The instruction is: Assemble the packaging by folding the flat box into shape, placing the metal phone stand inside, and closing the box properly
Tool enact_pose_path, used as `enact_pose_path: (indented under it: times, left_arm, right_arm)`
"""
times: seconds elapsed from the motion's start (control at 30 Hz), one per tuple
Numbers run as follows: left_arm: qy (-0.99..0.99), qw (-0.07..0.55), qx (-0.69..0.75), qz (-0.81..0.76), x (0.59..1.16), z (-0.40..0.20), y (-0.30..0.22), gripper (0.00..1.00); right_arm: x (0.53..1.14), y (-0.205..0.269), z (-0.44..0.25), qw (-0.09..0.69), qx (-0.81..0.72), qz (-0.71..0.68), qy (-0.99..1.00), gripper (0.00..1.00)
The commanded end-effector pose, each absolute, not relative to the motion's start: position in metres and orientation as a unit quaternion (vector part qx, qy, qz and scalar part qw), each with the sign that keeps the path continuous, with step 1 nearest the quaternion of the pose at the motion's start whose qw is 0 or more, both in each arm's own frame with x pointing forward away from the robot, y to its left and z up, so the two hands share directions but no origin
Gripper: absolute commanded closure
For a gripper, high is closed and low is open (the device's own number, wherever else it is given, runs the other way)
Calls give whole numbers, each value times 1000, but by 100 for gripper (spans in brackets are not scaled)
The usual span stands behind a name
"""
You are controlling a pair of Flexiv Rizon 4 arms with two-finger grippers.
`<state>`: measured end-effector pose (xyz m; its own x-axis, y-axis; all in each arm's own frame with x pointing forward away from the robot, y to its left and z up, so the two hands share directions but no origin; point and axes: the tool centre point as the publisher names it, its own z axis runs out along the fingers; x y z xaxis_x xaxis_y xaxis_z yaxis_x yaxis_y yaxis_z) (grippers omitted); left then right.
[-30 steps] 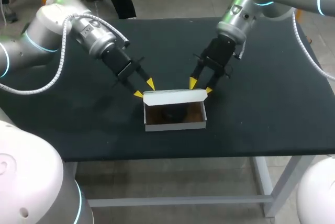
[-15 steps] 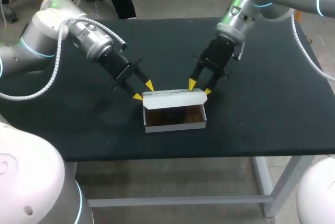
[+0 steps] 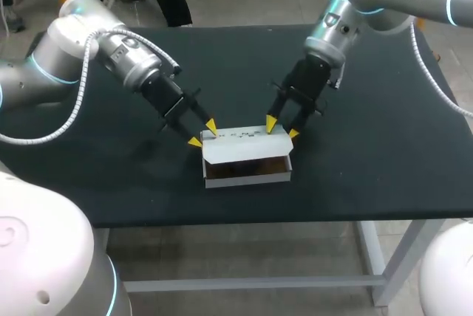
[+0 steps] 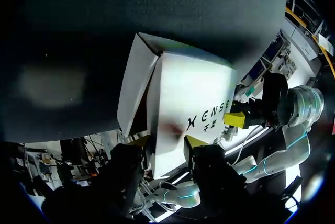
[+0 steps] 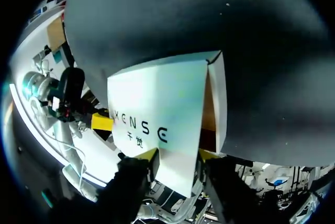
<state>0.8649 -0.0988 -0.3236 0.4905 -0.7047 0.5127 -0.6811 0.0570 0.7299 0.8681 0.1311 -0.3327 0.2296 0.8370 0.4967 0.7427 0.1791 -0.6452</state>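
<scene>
The white box point(image 3: 247, 177) stands near the table's front edge, its brown inside partly showing. Its lid point(image 3: 244, 146) leans forward over the opening and hides what lies inside. My left gripper point(image 3: 203, 133) is partly shut at the lid's back left corner, yellow tips against the flap. At the back right corner my right gripper point(image 3: 282, 127) is partly shut too, tips on the flap. In the left wrist view the lid point(image 4: 188, 109) lies just ahead of my left gripper point(image 4: 168, 141). The right wrist view has the lid point(image 5: 157, 109) ahead of my right gripper point(image 5: 178, 155).
The black table point(image 3: 369, 153) is bare around the box on both sides and behind the arms. Its front edge runs a short way in front of the box.
The lid has tipped from nearly upright to leaning forward over the opening. Both grippers have moved slightly forward and down with it.
</scene>
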Motion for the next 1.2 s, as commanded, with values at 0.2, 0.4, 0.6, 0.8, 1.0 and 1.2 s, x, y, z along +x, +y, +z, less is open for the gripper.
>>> enact_pose_path:
  times: [0.2, 0.4, 0.6, 0.8, 1.0, 1.2]
  left_arm:
    - [-510, 516, 688, -11, 859, -325, -101, 58]
    - [-513, 511, 690, -10, 857, -326, -97, 56]
    - [-516, 507, 690, -7, 858, -326, -94, 53]
    - [-521, 500, 692, -2, 857, -324, -89, 45]
    - [-525, 491, 695, 2, 856, -321, -86, 36]
    - [-530, 482, 698, 12, 855, -316, -80, 33]
  right_arm:
    - [863, 134, -340, 449, -635, 49, -627, 51]
    - [863, 132, -343, 446, -632, 48, -632, 49]
    - [862, 130, -345, 442, -631, 45, -636, 43]
    - [862, 128, -345, 438, -630, 41, -640, 36]
    - [863, 128, -347, 438, -628, 41, -641, 35]
    - [865, 129, -349, 439, -627, 40, -643, 38]
